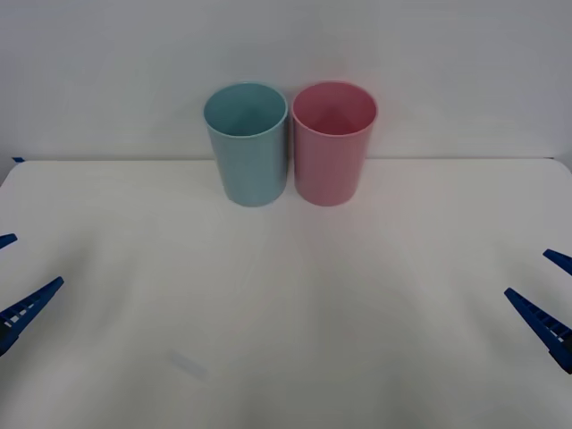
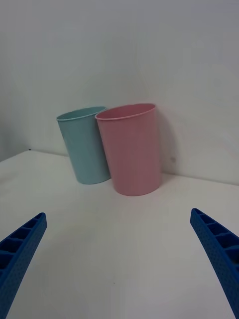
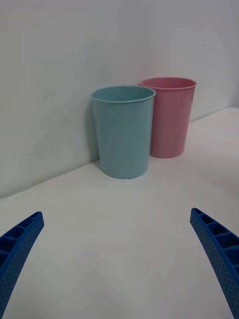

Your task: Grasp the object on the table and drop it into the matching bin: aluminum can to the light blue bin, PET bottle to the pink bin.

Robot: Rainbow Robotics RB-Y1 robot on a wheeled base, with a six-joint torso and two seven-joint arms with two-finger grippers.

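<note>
The light blue bin point(image 1: 247, 143) point(image 2: 84, 145) point(image 3: 123, 131) and the pink bin point(image 1: 332, 143) point(image 2: 130, 149) point(image 3: 168, 117) stand upright side by side at the back of the white table point(image 1: 286, 313), blue on the left. The object, the aluminum can, is out of view, as is any PET bottle. My left gripper point(image 1: 36, 259) point(image 3: 117, 213) hovers open at the table's left edge, holding nothing. At the right edge my right gripper point(image 1: 527, 273) point(image 2: 118, 214) is likewise open, with nothing in it. Both are well in front of the bins.
A plain pale wall rises directly behind the bins. A faint pale mark point(image 1: 188, 365) lies on the tabletop near the front left. Wide bare tabletop stretches between the two grippers and the bins.
</note>
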